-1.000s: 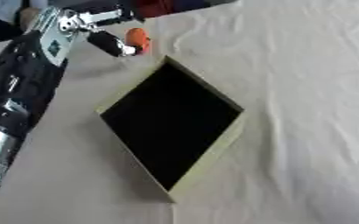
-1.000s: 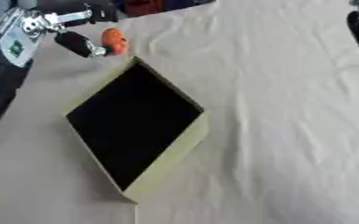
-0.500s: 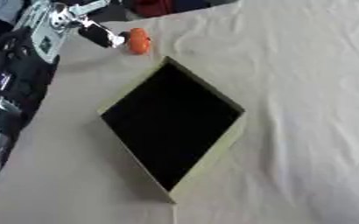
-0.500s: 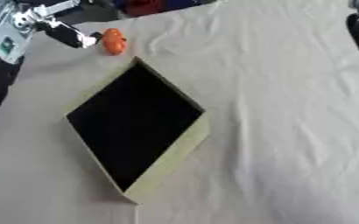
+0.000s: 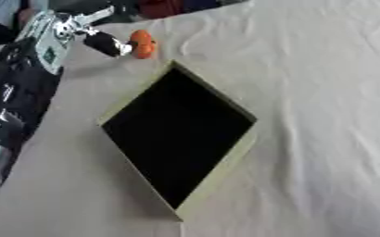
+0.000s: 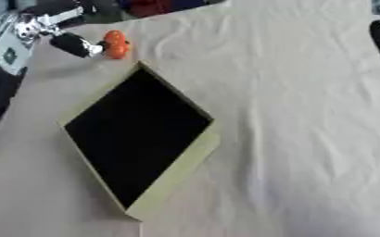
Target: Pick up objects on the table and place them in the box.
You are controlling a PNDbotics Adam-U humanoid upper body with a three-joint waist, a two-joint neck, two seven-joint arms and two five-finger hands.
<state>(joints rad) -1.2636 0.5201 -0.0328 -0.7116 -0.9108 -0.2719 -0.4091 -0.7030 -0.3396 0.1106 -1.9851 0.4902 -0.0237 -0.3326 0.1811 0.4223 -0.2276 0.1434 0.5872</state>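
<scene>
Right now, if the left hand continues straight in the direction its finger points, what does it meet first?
The left hand points one dark finger at the orange object beyond the box's far corner. It probably meets that first; contact is unclear.

I can't read any text, brand, number or sign here. The left hand point(image 5: 60, 32) carries a white plate with a small green mark, but I can't make out any lettering on it. The box point(image 5: 230, 159) shows no print.
</scene>
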